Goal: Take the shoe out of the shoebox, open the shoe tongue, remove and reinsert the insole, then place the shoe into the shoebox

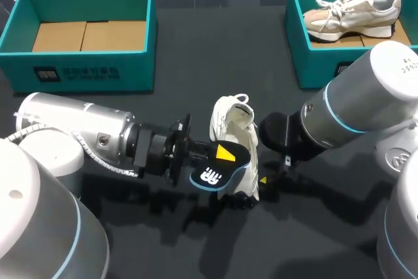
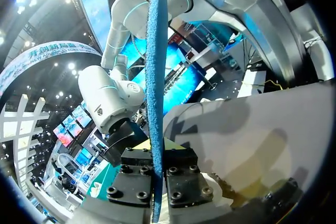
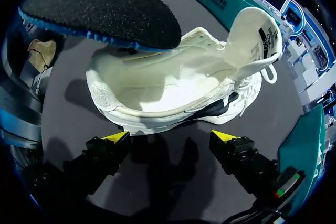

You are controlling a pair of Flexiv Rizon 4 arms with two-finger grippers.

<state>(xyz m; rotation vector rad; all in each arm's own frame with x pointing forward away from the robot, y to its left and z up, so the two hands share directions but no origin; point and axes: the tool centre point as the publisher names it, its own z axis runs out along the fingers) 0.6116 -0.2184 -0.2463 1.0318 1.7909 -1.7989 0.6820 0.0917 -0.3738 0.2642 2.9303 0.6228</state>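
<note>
My left gripper (image 1: 222, 155) is pressed together on the insole (image 1: 219, 171). In its wrist view the two fingers clamp the thin blue edge from both sides, so the insole cannot slip out or twist. I hold it roughly level, just above the heel opening of the white shoe (image 1: 248, 145). I judge that the step in hand is to put the insole back, and for this it must enter along the length of the shoe. The shoe stands on its sole near the middle of the table (image 1: 215, 50), somewhat toward the near edge. Its tongue (image 3: 257, 30) is folded up and forward, which leaves the mouth wide for the insole. My right gripper (image 3: 170, 140) is spread, with its yellow tips just beside the shoe's side, and as far as I can see it touches nothing. I think it is placed there to steady the shoe when the insole pushes in. The empty shoebox (image 1: 98, 63) sits at the far left corner, probably ready to take the shoe at the end. A second shoebox (image 1: 310, 63) at the far right corner holds another shoe (image 1: 353, 12).
</note>
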